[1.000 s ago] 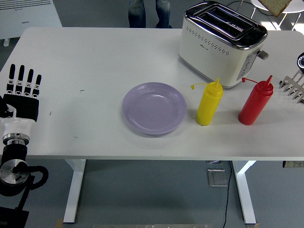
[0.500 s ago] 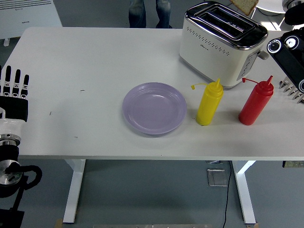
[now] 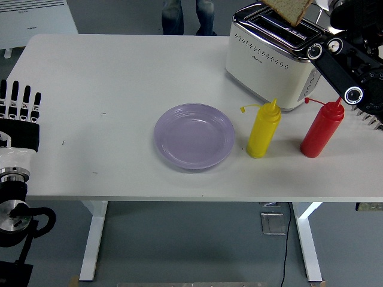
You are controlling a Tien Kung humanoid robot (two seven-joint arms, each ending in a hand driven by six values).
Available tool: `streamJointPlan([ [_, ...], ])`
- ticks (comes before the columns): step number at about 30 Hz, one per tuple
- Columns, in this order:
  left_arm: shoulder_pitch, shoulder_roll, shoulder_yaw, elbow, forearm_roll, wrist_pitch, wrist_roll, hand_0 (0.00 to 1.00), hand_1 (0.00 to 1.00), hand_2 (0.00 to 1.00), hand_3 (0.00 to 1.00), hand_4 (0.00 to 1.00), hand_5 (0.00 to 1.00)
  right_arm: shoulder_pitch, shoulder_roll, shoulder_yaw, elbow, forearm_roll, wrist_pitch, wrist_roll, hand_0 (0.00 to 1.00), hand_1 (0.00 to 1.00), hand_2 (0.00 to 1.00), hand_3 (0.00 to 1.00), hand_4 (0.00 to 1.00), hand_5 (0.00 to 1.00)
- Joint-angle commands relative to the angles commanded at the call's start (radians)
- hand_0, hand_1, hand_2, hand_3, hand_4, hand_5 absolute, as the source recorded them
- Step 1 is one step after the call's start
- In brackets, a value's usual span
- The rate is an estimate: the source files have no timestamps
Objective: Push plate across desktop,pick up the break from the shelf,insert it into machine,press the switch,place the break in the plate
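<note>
Two steps done — plate [image 3: 194, 136] centred, bread slice [image 3: 288, 10] gripped above toaster [image 3: 279, 55]; insertion, switch, plating pending.

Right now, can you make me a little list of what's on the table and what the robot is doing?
plate: purple plate, empty, middle of the table
toaster: white toaster, far right
bottles: yellow bottle and red bottle, upright in front of the toaster
bread: slice of bread held in the air above the toaster's slots
right arm: right arm reaching over the toaster
left robot hand: left robot hand open at the left edge, holding nothing
</note>
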Motion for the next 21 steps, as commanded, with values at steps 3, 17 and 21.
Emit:
streamJointPlan([
  [3,-0.001,0.0,-0.002,0.0,0.0,0.0,0.0,0.885,0.889,0.877,0.777,0.551,0.998,-0.002,0.004,-0.007,-0.017,0.002,-0.002,0.001,0.321,0.337,0.395,0.496,0.367,0.002],
  [17,-0.008,0.0,-0.001,0.001,0.0,-0.001,-0.001,0.886,0.889,0.878,0.777,0.549,0.998,-0.008,0.013,-0.029,-0.073,0.002,-0.014,0.009,0.32,0.336,0.394,0.495,0.361,0.002],
  [21,-0.01,-0.001,0.001,0.001,0.001,-0.001,-0.001,0.885,0.889,0.878,0.778,0.548,0.998,-0.011,0.015,-0.033,-0.092,0.002,-0.022,0.013,0.32,0.336,0.394,0.495,0.361,0.002],
])
